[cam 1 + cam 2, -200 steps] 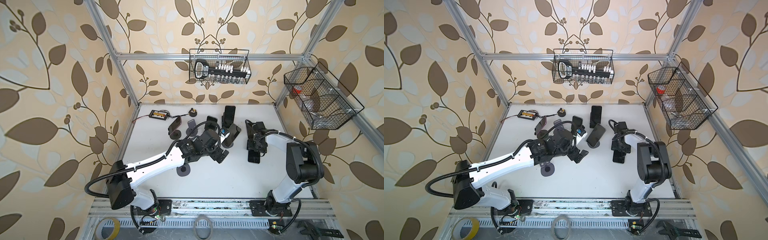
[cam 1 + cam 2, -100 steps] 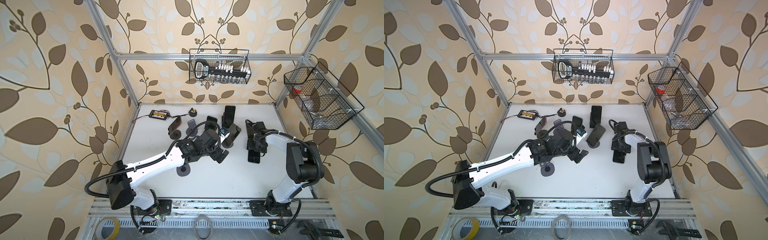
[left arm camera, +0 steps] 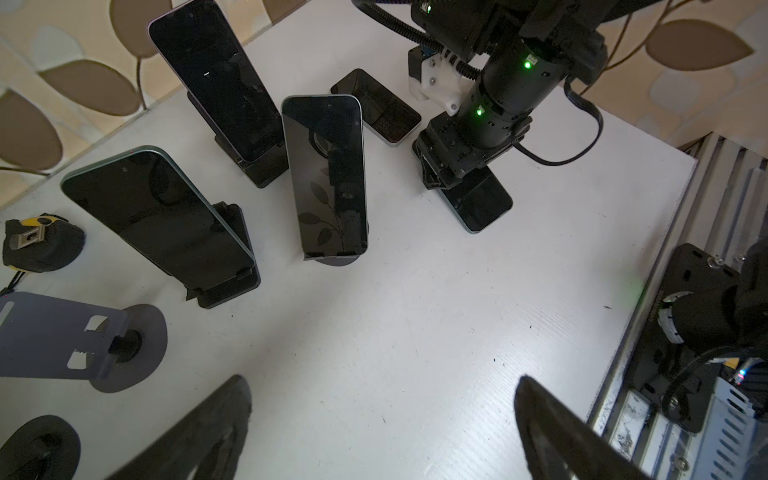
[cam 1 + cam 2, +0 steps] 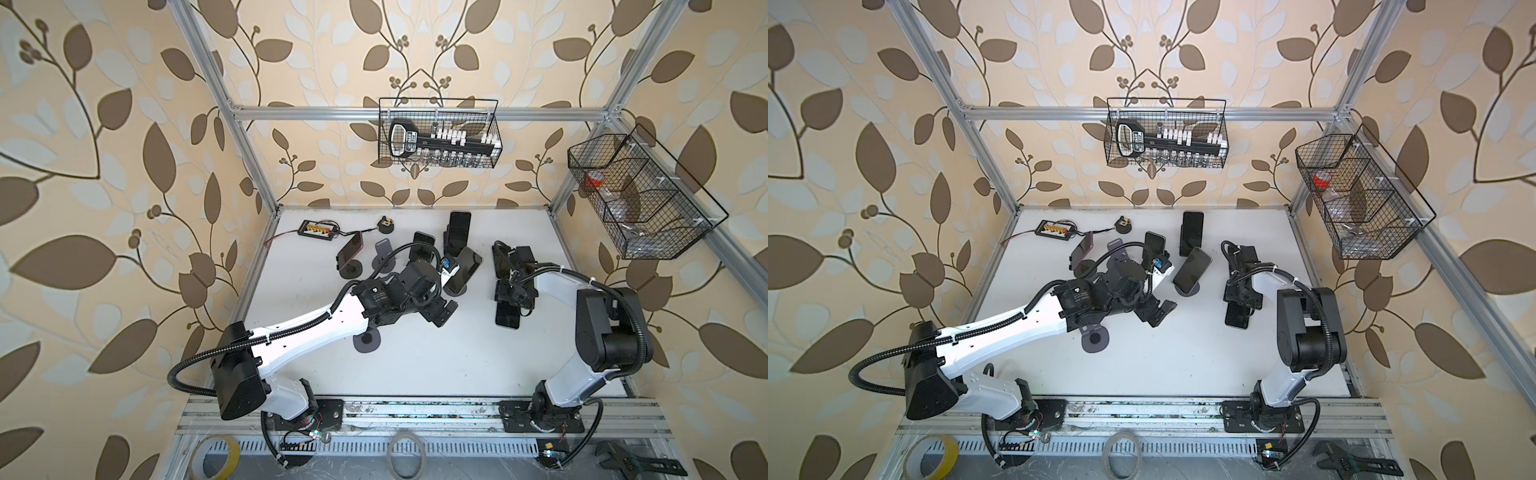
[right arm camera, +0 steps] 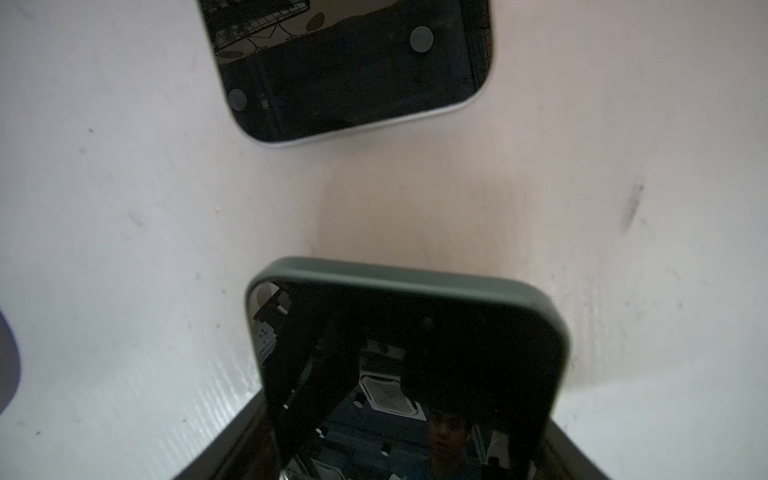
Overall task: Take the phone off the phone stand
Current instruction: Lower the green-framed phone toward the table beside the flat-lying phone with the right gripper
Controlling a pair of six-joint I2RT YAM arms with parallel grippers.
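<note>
Propped phone (image 4: 463,270) on phone stand (image 4: 454,290), middle of table (image 4: 415,365); empty stand (image 4: 384,250) left, another phone (image 4: 508,319) right.

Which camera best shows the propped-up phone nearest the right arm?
The left wrist view: the phone stands whole, face on, on its stand. Both top views show that phone small and slanted; the right wrist view misses it.

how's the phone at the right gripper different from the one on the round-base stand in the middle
The green-edged phone lies flat, low at the table, off any stand; the middle phone leans back, propped on its round-base stand. The right gripper is shut across the green-edged phone; no gripper touches the middle phone, with the open left gripper apart from it. Both have dark screens.
</note>
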